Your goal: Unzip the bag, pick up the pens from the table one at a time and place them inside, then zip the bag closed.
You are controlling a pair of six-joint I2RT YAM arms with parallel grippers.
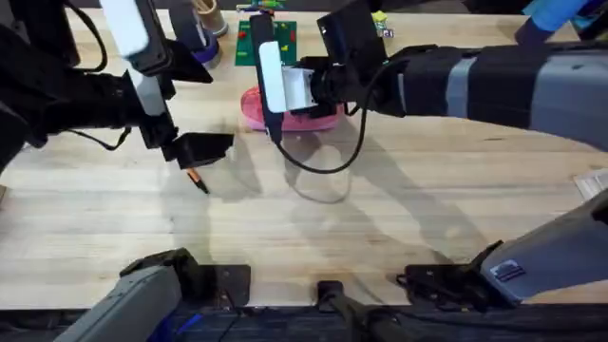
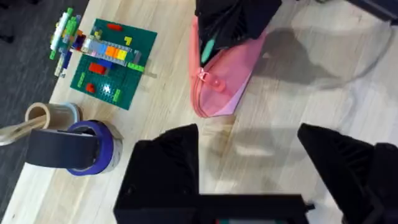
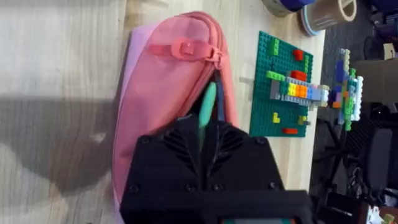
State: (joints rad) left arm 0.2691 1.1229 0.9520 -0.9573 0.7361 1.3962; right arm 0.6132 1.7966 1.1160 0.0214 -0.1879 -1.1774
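Overhead, going left to right, the left gripper hangs wide-jawed and empty above the thin orange stick pen with a dark tip on the pale plank wooden table. Beyond it stand a blue tape roll and a green building-brick plate. Right of those, the right gripper pinches the thin green stick pen, its tip poking into the open zipper of the pink soft fabric pouch, which this arm partly hides.
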